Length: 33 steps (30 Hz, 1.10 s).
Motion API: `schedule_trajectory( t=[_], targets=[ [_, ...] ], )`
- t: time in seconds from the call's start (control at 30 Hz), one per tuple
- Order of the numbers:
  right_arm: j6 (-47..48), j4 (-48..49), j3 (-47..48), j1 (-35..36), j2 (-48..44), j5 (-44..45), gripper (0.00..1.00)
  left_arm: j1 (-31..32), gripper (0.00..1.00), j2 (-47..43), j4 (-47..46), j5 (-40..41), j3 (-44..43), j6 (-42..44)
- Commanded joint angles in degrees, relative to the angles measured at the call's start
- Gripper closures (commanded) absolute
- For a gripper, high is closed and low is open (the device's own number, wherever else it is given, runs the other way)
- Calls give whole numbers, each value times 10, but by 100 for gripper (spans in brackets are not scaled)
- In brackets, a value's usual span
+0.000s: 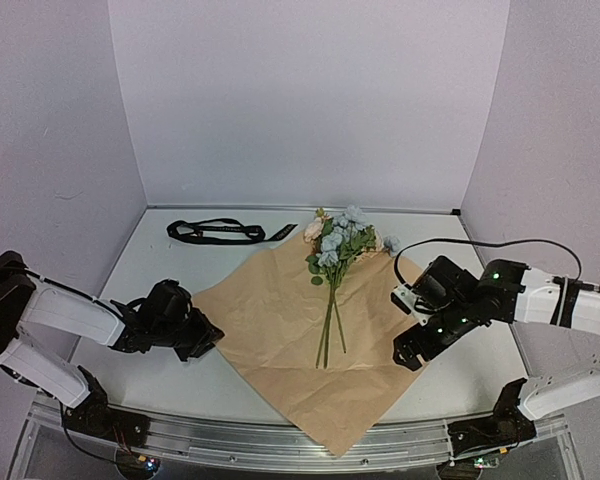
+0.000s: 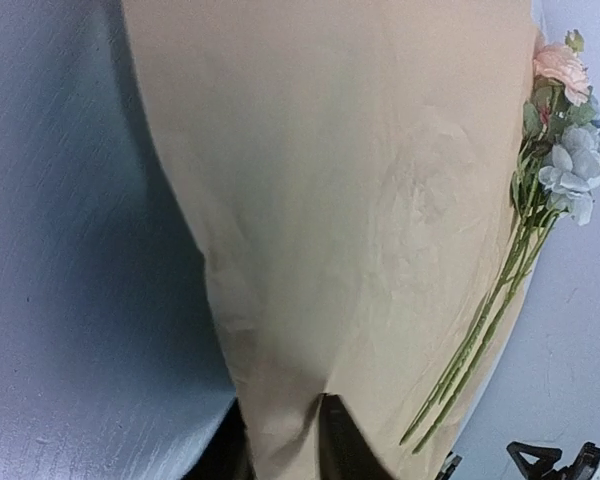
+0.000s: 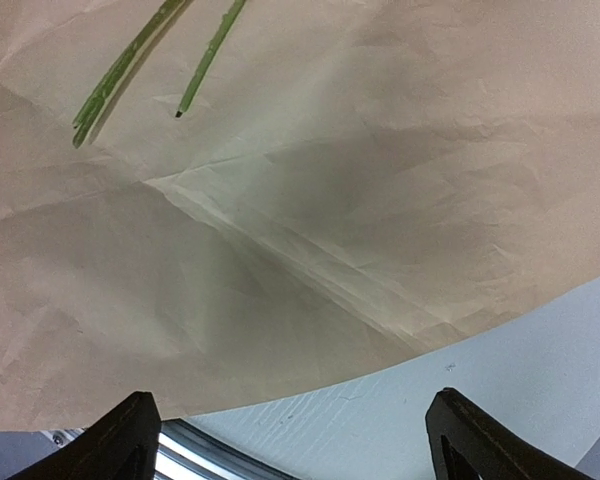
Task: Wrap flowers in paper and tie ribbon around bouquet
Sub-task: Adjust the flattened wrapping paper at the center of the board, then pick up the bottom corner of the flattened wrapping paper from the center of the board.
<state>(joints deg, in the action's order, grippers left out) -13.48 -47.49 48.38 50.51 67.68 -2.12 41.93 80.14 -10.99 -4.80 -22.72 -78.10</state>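
The paper lies tan side up as a large creased diamond on the table. The flowers rest on it, pastel blooms toward the back and thin green stems pointing to the front. The black ribbon lies looped at the back left, off the paper. My left gripper is at the paper's left corner; in the left wrist view that corner of the paper runs down between the two dark fingers of the left gripper, which press on it. My right gripper stands open at the paper's right edge, nothing between its fingers.
A metal rail runs along the table's front edge, under the paper's near corner. A black cable arcs over the right arm. Pale walls enclose the back and sides. The right wrist view shows the paper's edge and stem ends.
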Motion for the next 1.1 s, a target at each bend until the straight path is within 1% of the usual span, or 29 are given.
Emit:
schedule_trajectory(
  t=[0.0, 0.07, 0.13, 0.3, 0.43, 0.53, 0.67, 0.7, 0.83, 1.0, 1.07],
  targets=[
    [79, 58, 0, 24, -4, -29, 5, -3, 96, -10, 17, 10, -15, -6],
    [125, 88, -19, 39, -14, -45, 5, -9, 100, -17, 33, 3, -20, -9],
    [173, 108, -36, 58, -24, -57, 5, -19, 100, -29, 47, -9, -18, -20],
    [231, 134, -73, 98, -57, -78, 4, -72, 100, -73, 68, -66, -3, -34],
    [273, 147, -102, 144, -85, -66, 3, -103, 100, -108, 105, -88, -7, -26],
    [313, 164, -121, 205, -95, -17, 2, -115, 100, -120, 134, -101, -11, -24],
    [357, 226, -144, 285, -75, 75, 2, -118, 100, -121, 142, -114, -10, -29],
    [373, 246, -148, 310, -62, 105, 2, -118, 100, -120, 142, -117, -9, -30],
    [414, 321, -146, 370, 2, 171, 3, -119, 100, -116, 151, -123, -14, -30],
    [423, 374, -121, 423, 73, 216, 5, -119, 100, -121, 164, -124, -18, -29],
    [441, 387, -112, 445, 104, 233, 5, -119, 100, -123, 168, -124, -18, -29]
  ],
)
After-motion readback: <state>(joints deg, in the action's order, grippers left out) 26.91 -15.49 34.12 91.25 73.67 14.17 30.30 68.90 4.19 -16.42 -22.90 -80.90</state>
